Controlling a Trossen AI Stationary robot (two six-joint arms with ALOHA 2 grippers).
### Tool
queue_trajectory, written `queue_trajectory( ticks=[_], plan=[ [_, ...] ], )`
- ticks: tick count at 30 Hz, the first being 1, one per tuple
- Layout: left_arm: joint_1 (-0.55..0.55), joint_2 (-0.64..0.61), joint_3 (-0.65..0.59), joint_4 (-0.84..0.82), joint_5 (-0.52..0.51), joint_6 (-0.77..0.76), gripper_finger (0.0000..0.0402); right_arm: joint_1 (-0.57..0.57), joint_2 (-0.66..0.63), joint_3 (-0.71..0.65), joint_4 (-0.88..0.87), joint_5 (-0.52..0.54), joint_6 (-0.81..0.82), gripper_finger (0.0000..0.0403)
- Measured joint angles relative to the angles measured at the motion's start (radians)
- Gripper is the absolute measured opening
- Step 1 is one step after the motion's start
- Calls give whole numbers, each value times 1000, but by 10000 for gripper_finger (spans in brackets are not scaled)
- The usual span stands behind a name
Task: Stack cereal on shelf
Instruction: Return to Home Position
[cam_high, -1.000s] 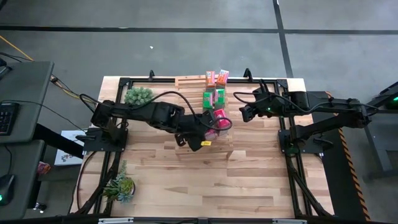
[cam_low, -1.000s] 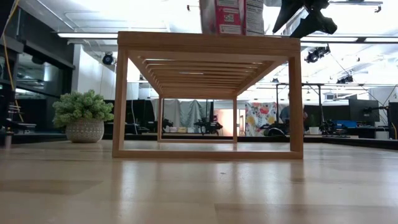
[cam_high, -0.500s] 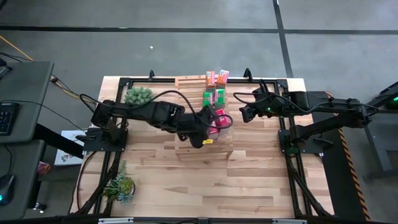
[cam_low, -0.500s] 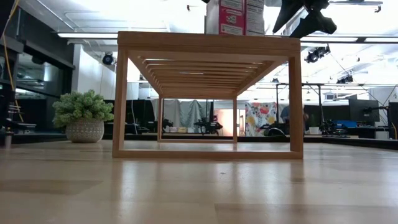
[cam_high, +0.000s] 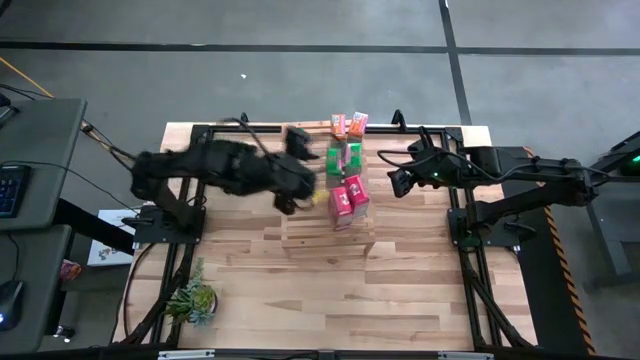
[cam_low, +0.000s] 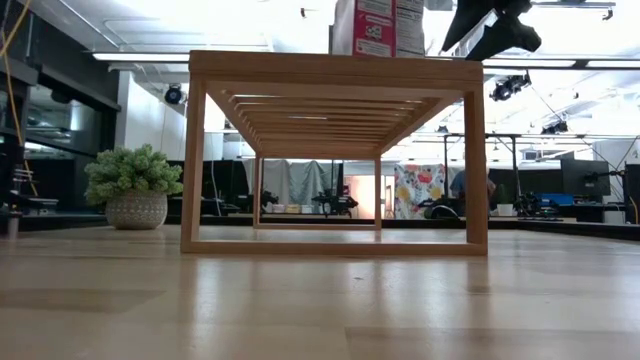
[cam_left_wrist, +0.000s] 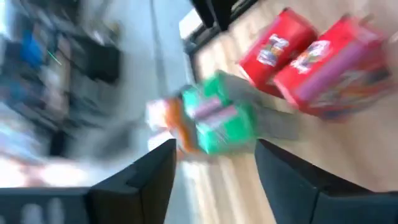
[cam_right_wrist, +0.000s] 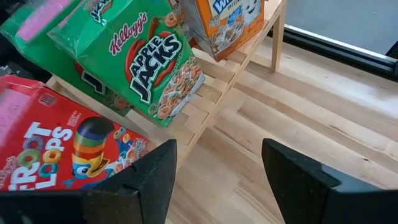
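Note:
The shelf (cam_high: 325, 235), a light-wood slatted rack, stands mid-table with the cereal upright on its top. Two red boxes (cam_high: 346, 200) stand nearest, two green boxes (cam_high: 345, 157) behind them and two orange boxes (cam_high: 349, 123) at the far end. My left gripper (cam_high: 293, 200) hovers, blurred, just left of the red boxes. In its wrist view the left gripper (cam_left_wrist: 214, 186) is open, with nothing between the fingers. My right gripper (cam_high: 395, 183) hangs open to the right of the boxes, above the shelf's right edge. The right gripper (cam_right_wrist: 217, 186) faces a green box (cam_right_wrist: 134, 62).
A potted plant (cam_high: 192, 300) stands at the table's near left corner. In the low view another plant (cam_low: 133, 185) stands to the left of the shelf (cam_low: 330, 65). Bare tabletop (cam_high: 330, 300) lies on the near side of the shelf. A black frame borders the table's sides.
My left gripper has drawn away from the red box, going up and toward the table's left and far edges, and its wrist has rolled. The red box stays upright on the shelf beside the other one. My right gripper has kept still.

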Motion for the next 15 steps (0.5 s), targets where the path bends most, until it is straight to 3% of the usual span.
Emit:
queue_trajectory(
  ticks=[4,7,9,11,15],
  plan=[
    [47,-107,-38,-142,117,-392,159,0,-10,1,3,-1,-23,229],
    [52,-260,-204,-110,104,-544,92,0,-16,1,10,-2,-25,229],
    [33,-396,-371,-13,100,-616,39,0,-20,1,24,-3,-25,229],
    [-10,-545,-558,137,90,-688,11,0,-20,1,36,-5,-25,229],
    [-103,-819,-943,487,30,-781,15,0,-20,1,82,-12,-72,229]
  ],
)
